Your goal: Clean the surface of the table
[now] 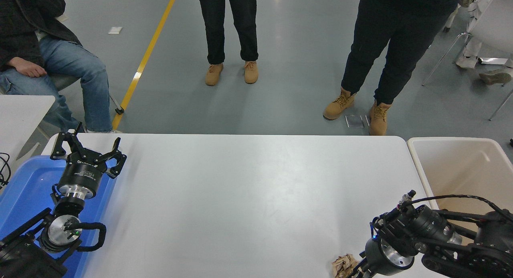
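Note:
The table surface (248, 197) is a wide matte white-grey top with rounded corners. A small crumpled brown paper wad (342, 265) lies on it at the front right, near the picture's bottom edge. My right gripper (358, 272) points down and towards the camera right beside the wad, on its right, and is partly cut off by the bottom edge. Whether it touches or holds the wad does not show. My left gripper (86, 149) is parked open and empty at the lower left, over the table's left edge.
A blue tray (28, 189) sits under the left arm. A beige plastic bin (461, 143) stands against the table's right end. A smaller white table's corner (20, 109) shows at the left. One person sits at the far left and two stand beyond the far edge.

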Available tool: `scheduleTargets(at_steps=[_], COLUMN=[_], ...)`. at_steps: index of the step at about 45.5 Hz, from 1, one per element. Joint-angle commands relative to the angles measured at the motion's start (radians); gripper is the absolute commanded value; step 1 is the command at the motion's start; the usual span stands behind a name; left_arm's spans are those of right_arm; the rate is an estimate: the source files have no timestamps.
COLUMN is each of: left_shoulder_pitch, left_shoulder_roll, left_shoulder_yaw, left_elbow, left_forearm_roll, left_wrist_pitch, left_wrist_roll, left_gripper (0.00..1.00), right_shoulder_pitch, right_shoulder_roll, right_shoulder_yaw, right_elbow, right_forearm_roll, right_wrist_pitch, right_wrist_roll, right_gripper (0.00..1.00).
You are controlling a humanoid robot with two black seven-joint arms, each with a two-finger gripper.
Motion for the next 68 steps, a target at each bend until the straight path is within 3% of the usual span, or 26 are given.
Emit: scheduleTargets(at_steps=[1, 44, 54, 58, 62, 65, 68], left_shoulder_pitch=[0.0, 0.0, 0.0, 0.0, 0.0, 0.0, 0.0], left_shoulder_roll=[0.0, 0.0, 0.0, 0.0, 0.0, 0.0, 0.0], left_shoulder_yaw=[0.0, 0.0, 0.0, 0.0, 0.0, 0.0, 0.0], left_elbow=[0.0, 0.0, 0.0, 0.0, 0.0, 0.0, 0.0], left_forearm_roll=[0.0, 0.0, 0.0, 0.0, 0.0, 0.0, 0.0], left_wrist_pitch=[0.0, 0.0, 0.0, 0.0, 0.0, 0.0, 0.0], left_wrist_roll=[0.0, 0.0, 0.0, 0.0, 0.0, 0.0, 0.0], left_gripper=[0.99, 0.99, 0.99, 0.99, 0.99, 0.99, 0.99], right_shoulder_pitch=[-0.013, -0.105, -0.107, -0.108, -0.111, -0.111, -0.113], right_shoulder_roll=[0.022, 0.026, 0.029, 0.031, 0.031, 0.031, 0.028], right_shoulder_yaw=[0.016, 0.091, 0.1, 0.103, 0.108, 0.109, 0.114], right_elbow=[-0.017, -0.065, -0.075, -0.077, -0.085, -0.1, -0.103], right_forearm_roll=[-0.007, -0.059, -0.088, -0.11, -0.14, -0.15, -0.15], right_wrist_pitch=[-0.003, -0.023, -0.026, -0.031, -0.048, -0.044, -0.044], right_wrist_roll=[-0.001, 0.008, 0.014, 0.022, 0.042, 0.053, 0.053], right_gripper=[0.96, 0.93, 0.78, 0.65, 0.59, 0.25, 0.18])
